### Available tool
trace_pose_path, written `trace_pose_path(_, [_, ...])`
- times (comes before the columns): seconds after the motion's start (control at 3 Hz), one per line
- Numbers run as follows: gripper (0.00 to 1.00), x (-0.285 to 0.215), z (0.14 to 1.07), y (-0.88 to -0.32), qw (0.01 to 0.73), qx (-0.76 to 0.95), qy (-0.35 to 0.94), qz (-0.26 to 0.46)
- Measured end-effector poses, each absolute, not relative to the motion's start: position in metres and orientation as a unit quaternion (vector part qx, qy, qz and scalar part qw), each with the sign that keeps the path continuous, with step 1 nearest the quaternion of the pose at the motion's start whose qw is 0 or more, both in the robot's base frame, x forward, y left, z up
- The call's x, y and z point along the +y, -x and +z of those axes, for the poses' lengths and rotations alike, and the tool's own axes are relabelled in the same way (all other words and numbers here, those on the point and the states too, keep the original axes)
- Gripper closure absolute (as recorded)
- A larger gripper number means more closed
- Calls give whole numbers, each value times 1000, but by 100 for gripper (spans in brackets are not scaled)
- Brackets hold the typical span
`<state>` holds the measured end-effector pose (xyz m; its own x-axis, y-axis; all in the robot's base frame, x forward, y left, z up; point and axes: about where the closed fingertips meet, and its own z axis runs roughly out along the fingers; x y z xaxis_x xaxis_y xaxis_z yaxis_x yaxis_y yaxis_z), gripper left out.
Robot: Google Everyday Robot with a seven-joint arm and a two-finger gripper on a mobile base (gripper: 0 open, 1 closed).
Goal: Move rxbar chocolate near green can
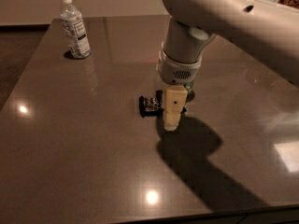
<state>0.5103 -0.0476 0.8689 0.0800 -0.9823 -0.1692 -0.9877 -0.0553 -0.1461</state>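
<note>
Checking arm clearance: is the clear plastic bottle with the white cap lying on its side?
No: the clear plastic bottle stands upright far left, apart from the gripper over the black-wrapped bar.
</note>
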Motion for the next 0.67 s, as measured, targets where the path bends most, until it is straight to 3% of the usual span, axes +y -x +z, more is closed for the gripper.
trace_pose_path(0.67, [0,-44,889,-497,132,649,749,8])
